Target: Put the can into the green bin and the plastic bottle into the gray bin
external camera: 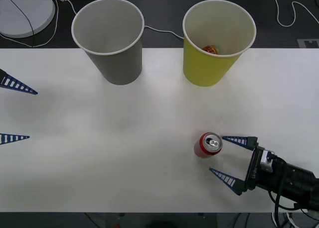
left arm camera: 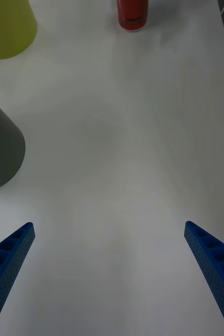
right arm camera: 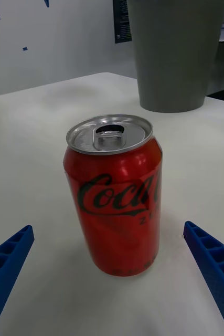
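Observation:
The red can [external camera: 207,145] stands upright on the white table [external camera: 99,148], front right. My right gripper [external camera: 217,154] is open just to the right of the can, one finger on each side, not touching it. The right wrist view has the can [right arm camera: 114,194] close up between the spread blue fingers [right arm camera: 9,257]. At the table's back stand the gray bin [external camera: 108,39] and, to its right, the green bin [external camera: 217,44]. My left gripper [external camera: 32,115] hangs open at the left edge with nothing in it. The plastic bottle is out of view.
A small orange-yellow object [external camera: 211,49] lies inside the green bin. Behind the table, a white round disc [external camera: 25,11] and white cables [external camera: 159,30] lie on a dark surface. The left wrist view looks across bare table [left arm camera: 122,157] toward the can [left arm camera: 132,13].

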You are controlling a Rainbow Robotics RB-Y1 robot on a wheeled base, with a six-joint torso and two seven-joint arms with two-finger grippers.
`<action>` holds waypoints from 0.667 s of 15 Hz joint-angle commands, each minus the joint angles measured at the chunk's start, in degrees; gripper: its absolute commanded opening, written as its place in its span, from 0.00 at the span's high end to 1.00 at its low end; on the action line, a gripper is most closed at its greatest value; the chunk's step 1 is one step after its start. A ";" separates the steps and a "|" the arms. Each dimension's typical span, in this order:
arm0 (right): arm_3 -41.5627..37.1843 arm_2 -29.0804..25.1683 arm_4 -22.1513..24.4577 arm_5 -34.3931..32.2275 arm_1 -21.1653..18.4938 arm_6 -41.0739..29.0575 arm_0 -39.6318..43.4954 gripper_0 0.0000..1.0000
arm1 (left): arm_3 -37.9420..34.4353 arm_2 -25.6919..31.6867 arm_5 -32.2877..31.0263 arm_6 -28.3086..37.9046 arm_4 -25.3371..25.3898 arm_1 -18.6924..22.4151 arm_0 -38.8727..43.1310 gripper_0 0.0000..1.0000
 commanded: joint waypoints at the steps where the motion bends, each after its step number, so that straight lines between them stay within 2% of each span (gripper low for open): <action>1: -0.01 0.58 0.01 1.63 1.47 0.53 -0.62 0.00 | 0.00 0.00 0.00 0.00 0.00 0.00 0.00 0.00; 10: -0.01 2.51 0.01 6.37 5.96 2.11 -2.46 0.00 | 0.00 0.00 0.00 0.00 0.00 0.00 0.00 0.00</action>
